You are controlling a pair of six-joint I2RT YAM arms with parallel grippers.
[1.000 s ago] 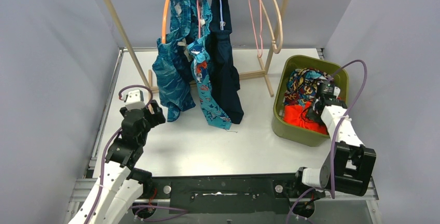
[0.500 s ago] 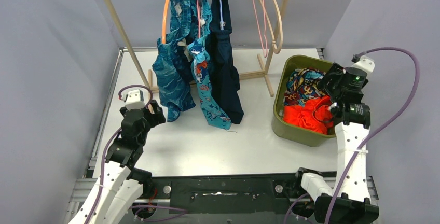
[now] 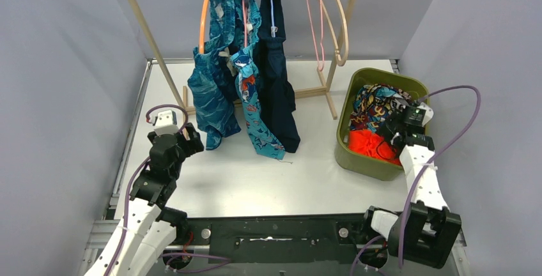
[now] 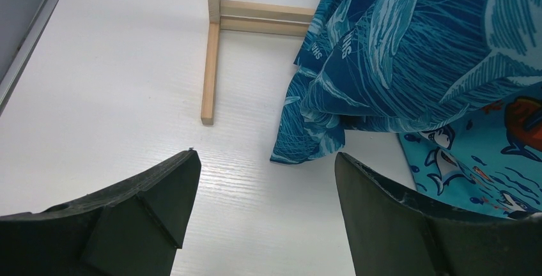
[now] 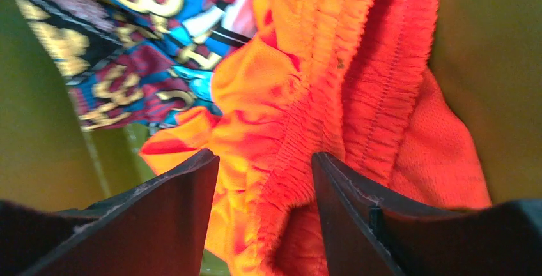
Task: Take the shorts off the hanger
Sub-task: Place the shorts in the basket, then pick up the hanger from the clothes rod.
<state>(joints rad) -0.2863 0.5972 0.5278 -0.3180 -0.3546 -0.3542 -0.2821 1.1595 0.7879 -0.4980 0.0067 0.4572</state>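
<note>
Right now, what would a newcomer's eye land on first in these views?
Three soft fabric pairs hang from the wooden rack at the far middle: teal leaf-print shorts, turquoise cartoon-print shorts and plain navy shorts. At the right, an olive-green plastic bin holds crumpled orange-red shorts and multicolour patterned shorts. The right gripper is poised open over the orange pair.

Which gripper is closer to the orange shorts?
Right. The right gripper is in the bin, directly over the orange shorts; the left gripper is far to their left, by the leaf-print shorts.
</note>
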